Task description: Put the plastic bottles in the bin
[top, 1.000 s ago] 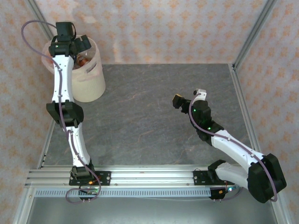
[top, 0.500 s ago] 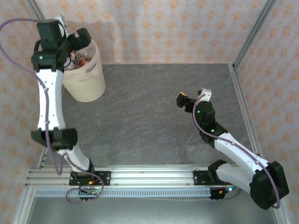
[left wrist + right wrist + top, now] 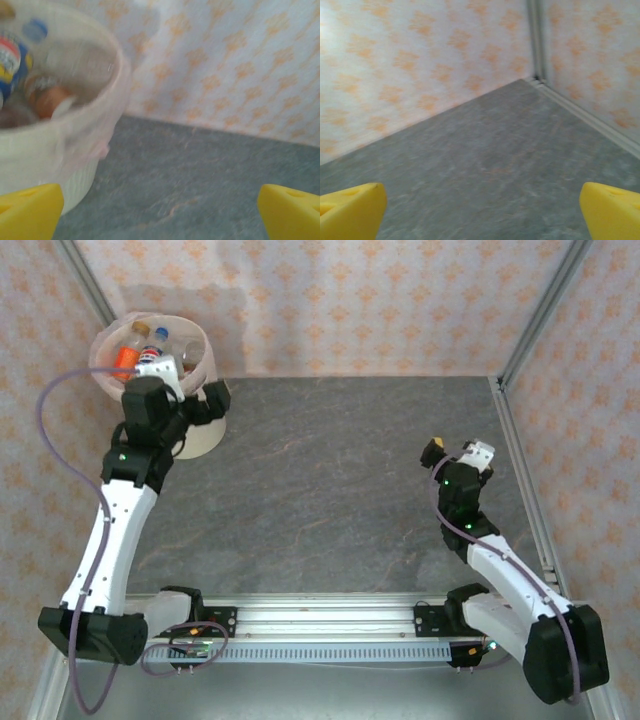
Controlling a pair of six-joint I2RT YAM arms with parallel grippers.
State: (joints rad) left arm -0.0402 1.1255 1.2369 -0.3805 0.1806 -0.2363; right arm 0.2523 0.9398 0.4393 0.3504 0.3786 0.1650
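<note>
Plastic bottles [image 3: 140, 352] are in neither hand. The left gripper [image 3: 160, 210] stands with its jaws spread wide and nothing between its yellow fingertips [image 3: 30, 212], and the right gripper [image 3: 481, 210] is just as wide and just as empty.

Seen from above, the left gripper sits just beside the bin [image 3: 203, 352], at about the bin's 5 o'clock. The bin stands at 10 o'clock on the table [image 3: 330, 490], against the patterned wall [image 3: 380, 300]. The bottles lie inside it: an orange-labelled one [image 3: 125, 358] and a blue-and-white one [image 3: 155, 348] show at the mouth, with more blurred shapes below. The right gripper is at 3 o'clock, well apart from the bin. No bottle shows on the bare table, so the task looks finished or nearly so.

The risk is at the left. A finger is close to the bin's wall and its thin pinkish liner [image 3: 107, 150], so a careless swing toward 9 o'clock could nudge the light bin or snag the liner and tip bottles out.

Half a second ago the left arm reached over the bin's mouth and hid its contents. It has since drawn back toward 6 o'clock, and the bottles are in plain sight. The right arm has also pulled away, toward 3 o'clock. Both jaws were wide then too.
</note>
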